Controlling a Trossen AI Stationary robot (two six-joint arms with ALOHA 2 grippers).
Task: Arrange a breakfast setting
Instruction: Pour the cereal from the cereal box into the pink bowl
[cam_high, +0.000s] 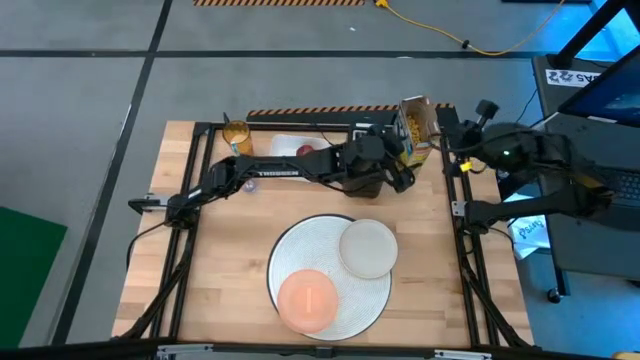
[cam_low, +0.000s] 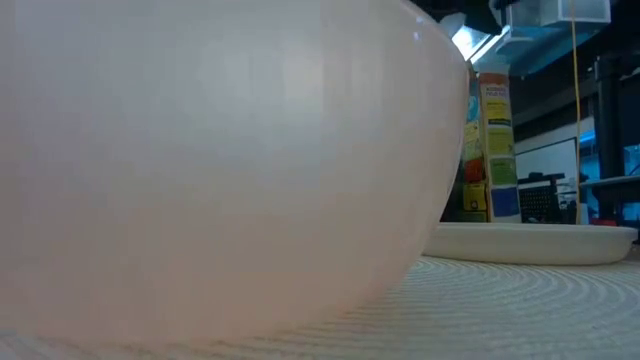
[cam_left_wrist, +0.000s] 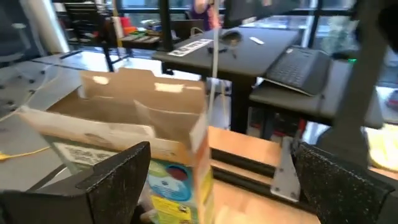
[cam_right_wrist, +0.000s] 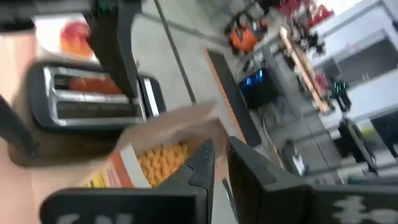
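Observation:
An open cereal box (cam_high: 417, 130) with yellow puffs (cam_right_wrist: 160, 163) inside stands upright at the table's far right. My left gripper (cam_left_wrist: 227, 199) is open just in front of the box (cam_left_wrist: 155, 143), above the black toaster (cam_right_wrist: 93, 102); I see no touch. My right gripper (cam_right_wrist: 221, 158) hovers at the right edge beyond the box, its fingers nearly together with nothing between them. The white placemat (cam_high: 300, 245) lies near the front, bearing the orange bowl (cam_high: 308, 300) and the pale plate (cam_high: 368, 248). A red apple (cam_high: 304, 151) rests on the white tray (cam_high: 285, 143).
A round orange-topped jar (cam_high: 237, 135) stands at the far left of the tray. The table's black frame rails (cam_high: 455, 215) run along both sides. In the low view the bowl (cam_low: 200, 160) fills most of the picture. Bare wood lies left of the placemat.

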